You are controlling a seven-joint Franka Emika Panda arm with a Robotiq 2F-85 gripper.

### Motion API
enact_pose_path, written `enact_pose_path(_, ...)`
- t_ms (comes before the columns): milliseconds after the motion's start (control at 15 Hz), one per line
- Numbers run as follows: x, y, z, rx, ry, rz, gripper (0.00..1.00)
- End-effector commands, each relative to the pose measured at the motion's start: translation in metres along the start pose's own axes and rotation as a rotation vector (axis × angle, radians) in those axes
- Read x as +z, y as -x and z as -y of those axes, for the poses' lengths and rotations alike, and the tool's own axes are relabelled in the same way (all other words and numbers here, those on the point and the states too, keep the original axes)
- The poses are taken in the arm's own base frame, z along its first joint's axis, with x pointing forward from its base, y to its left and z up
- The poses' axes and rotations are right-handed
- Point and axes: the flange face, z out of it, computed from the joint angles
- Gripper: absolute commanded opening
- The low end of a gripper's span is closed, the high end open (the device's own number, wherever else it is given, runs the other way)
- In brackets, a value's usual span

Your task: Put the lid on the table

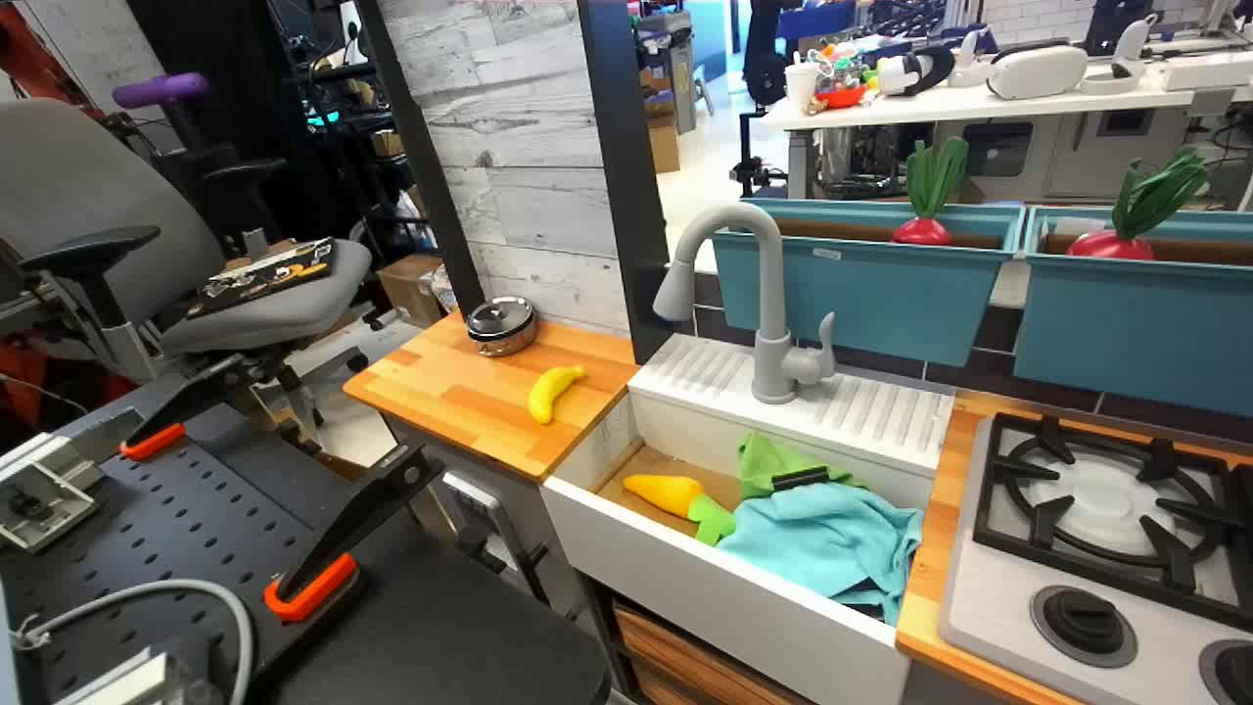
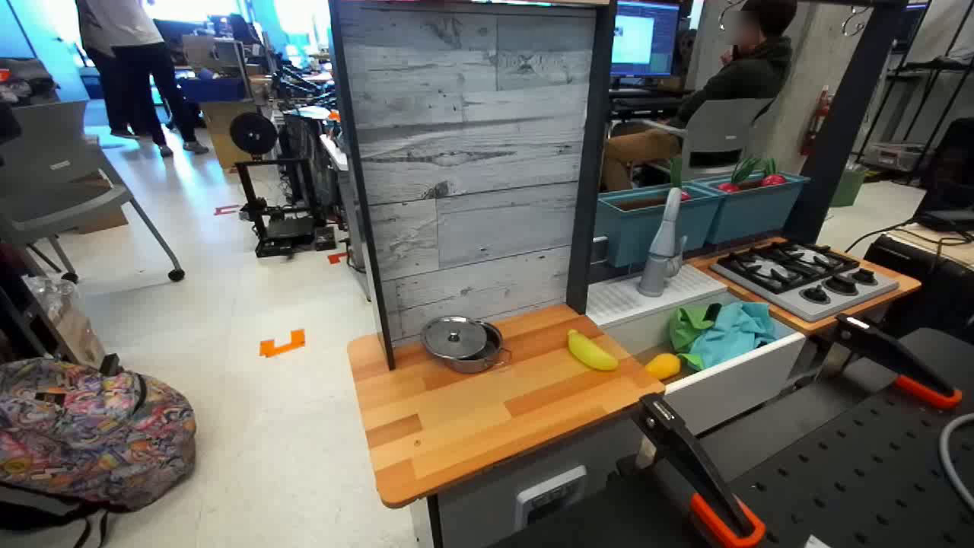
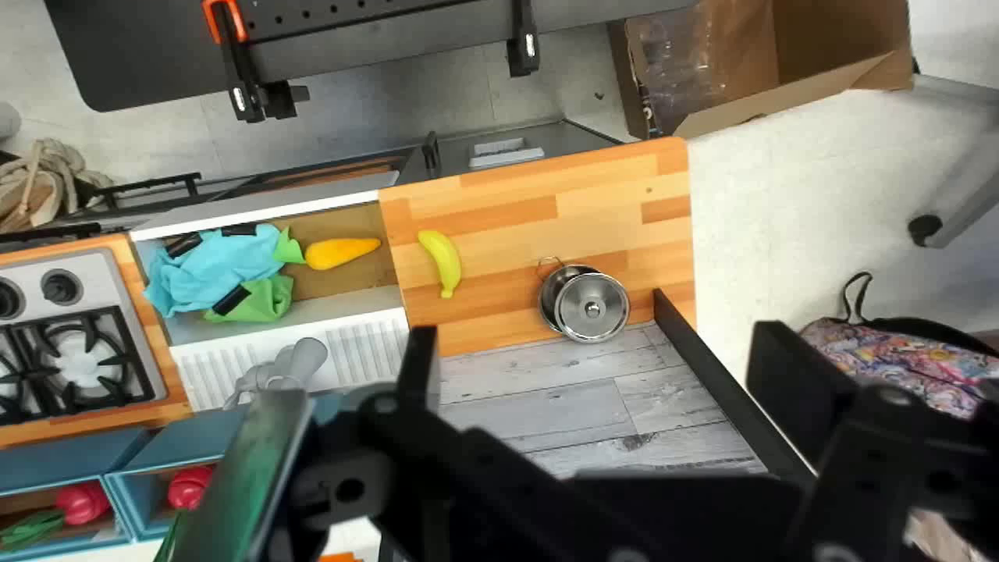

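The lid [image 1: 501, 315] is round, flat and silvery with a small knob. It lies askew on top of the small metal pot [image 1: 503, 342], leaving part of the pot's opening uncovered, as the lid [image 2: 453, 337] and pot [image 2: 487, 361] also show in another exterior view. The pot stands on the wooden table [image 1: 440, 387] against the grey plank wall. In the wrist view the lid [image 3: 592, 307] sits beyond my gripper [image 3: 599, 353]. My gripper is wide open with nothing between its fingers, high above the table [image 3: 499, 222]. It is out of view in both exterior views.
A banana [image 3: 442, 261] lies on the table beside the pot. The sink [image 1: 724, 587] holds a yellow toy vegetable [image 1: 666, 493] and cloths [image 1: 822, 534]. A faucet [image 1: 770, 284], a stove [image 1: 989, 587], a plank wall [image 2: 472, 167] and its dark posts [image 2: 590, 167] stand around.
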Motion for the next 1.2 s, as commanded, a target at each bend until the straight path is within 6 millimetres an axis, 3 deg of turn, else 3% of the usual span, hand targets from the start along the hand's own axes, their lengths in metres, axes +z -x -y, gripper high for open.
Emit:
enact_pose_path(0, -0.001, 0.0, 0.0, 0.0, 0.0, 0.0, 1.0)
enact_pose_path(400, -0.001, 0.0, 0.0, 0.0, 0.0, -0.001, 1.0)
enact_pose_path(533, 0.009, -0.003, 0.003, -0.007, 0.008, -0.013, 1.0)
enact_pose_path(733, 0.044, -0.014, 0.012, -0.023, 0.028, 0.005, 1.0)
enact_pose_path(1133, 0.146, -0.067, 0.021, -0.022, -0.014, 0.097, 1.0)
